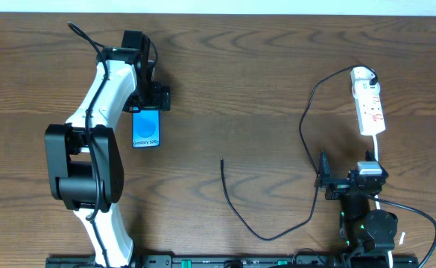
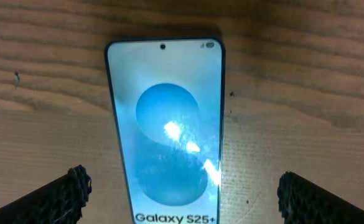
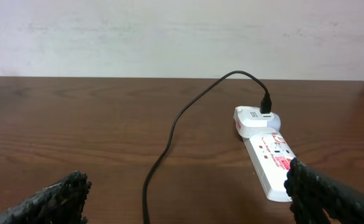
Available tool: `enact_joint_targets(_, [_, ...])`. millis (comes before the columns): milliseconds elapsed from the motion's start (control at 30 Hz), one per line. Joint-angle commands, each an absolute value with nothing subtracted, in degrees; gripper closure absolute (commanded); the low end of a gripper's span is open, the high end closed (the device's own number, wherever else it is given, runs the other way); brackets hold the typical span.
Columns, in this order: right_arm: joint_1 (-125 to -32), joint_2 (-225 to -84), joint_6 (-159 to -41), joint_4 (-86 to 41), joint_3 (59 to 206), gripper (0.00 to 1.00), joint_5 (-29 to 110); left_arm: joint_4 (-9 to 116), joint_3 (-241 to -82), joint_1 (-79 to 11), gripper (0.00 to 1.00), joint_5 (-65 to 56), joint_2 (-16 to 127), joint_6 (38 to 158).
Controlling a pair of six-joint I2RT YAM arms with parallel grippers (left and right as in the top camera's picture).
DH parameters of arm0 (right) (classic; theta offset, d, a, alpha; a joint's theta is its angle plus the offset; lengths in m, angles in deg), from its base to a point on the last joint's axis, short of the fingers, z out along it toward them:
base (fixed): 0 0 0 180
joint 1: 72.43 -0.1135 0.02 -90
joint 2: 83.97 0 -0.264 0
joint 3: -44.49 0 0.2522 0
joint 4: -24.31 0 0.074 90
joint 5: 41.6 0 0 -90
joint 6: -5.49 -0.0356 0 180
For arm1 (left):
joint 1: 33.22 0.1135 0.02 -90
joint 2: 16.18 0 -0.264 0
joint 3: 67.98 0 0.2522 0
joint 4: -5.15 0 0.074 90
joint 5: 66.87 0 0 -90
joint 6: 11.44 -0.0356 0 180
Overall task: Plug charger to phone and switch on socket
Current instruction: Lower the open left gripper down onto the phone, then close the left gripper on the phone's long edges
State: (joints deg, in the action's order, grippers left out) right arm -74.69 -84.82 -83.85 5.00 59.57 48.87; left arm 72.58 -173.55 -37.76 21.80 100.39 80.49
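Two arms work over the brown worktop (image 1: 225, 74). The left one reaches toward the upper left of the overhead frame, and its claw (image 2: 183, 186) is spread wide and empty. The right claw (image 3: 186, 186), at lower right, also gapes wide and holds nothing. The white socket (image 1: 368, 100) lies at upper right. The phone (image 1: 146, 128) lies face up, blue screen showing, below the left fingers and clear of both. The charger (image 1: 224, 179) is plugged in at the socket's top end and loops down and round, its free tip lying bare at mid-frame.
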Motion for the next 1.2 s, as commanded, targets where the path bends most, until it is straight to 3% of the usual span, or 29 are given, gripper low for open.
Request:
enact_joint_targets(0, [-74.9, -84.4, -83.2, 5.0, 59.2, 0.01, 49.3, 72.1, -171.9, -37.5, 0.02, 22.3, 101.2, 81.4])
enact_joint_targets(1167, [-74.9, -84.4, -83.2, 5.0, 59.2, 0.01, 49.3, 71.8, -170.8, -35.6, 0.02, 22.3, 101.5, 81.9])
